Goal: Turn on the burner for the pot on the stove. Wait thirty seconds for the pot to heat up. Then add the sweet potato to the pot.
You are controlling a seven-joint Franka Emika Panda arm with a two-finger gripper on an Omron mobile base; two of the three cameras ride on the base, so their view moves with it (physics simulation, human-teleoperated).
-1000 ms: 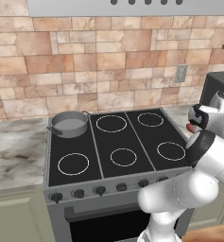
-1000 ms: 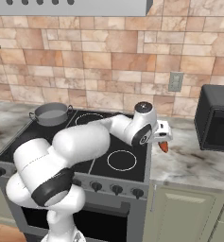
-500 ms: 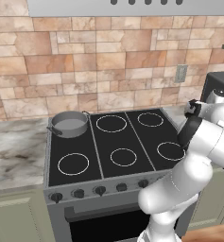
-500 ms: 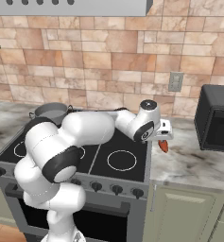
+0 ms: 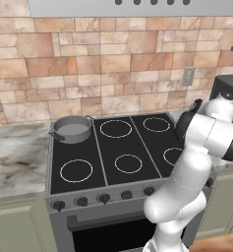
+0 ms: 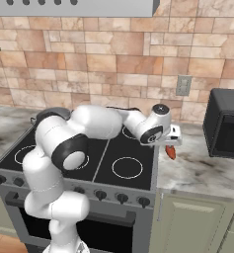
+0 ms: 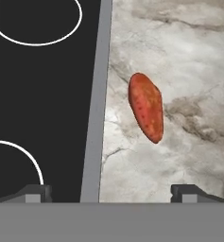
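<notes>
gripper (image 7: 111, 193) wide open, empty, above sweet potato (image 7: 146, 107) on counter (image 7: 189, 71)

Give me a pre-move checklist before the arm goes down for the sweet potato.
1. End effector open: ok, fingers stand wide apart.
2. Sweet potato free on the counter: ok, it lies beside the stove edge, nothing touching it.
3. End effector centred over the sweet potato: not ok, it sits right of the midline in the hand view.
4. Pot ready on its burner: ok, back left ring, and it looks empty.
5. Burner on: cannot tell, no glow, knob positions too small to read.
6. Path to the pot free: ok, nothing else stands on the cooktop.
</notes>
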